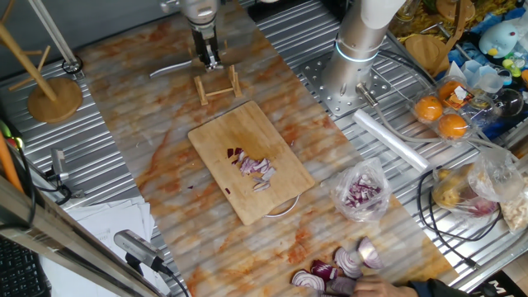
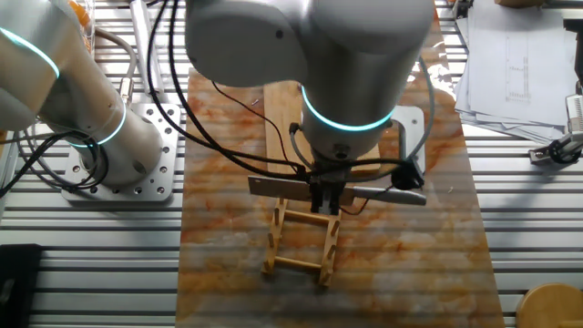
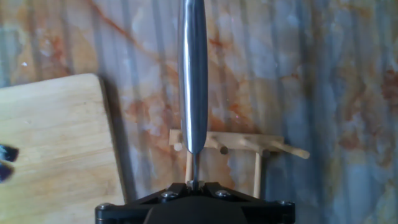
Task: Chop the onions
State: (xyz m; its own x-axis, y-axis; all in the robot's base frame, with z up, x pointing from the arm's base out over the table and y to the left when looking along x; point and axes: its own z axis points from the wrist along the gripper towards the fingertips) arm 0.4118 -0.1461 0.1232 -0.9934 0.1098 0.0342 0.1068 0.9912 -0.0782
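Observation:
The onions [image 1: 254, 169] are a handful of small purple-white bits on the middle of the wooden board [image 1: 216, 132]. A few bits show at the left edge of the hand view [image 3: 5, 163]. My gripper [image 1: 208, 56] is at the far end of the table, beyond the board, and is shut on a steel knife [image 3: 193, 74]. The knife [image 2: 273, 187] lies level just above a small wooden rack [image 2: 305, 241]. In the hand view the gripper [image 3: 194, 185] holds the knife over the rack [image 3: 230, 143], to the right of the board [image 3: 56, 143].
A clear bag of purple bits [image 1: 360, 191] lies right of the board. Bigger red onion wedges [image 1: 338, 268] sit at the near edge by a person's hand [image 1: 388, 287]. The robot base [image 1: 355, 58] and oranges [image 1: 441, 115] stand on the right. A wooden stand [image 1: 54, 95] is at the far left.

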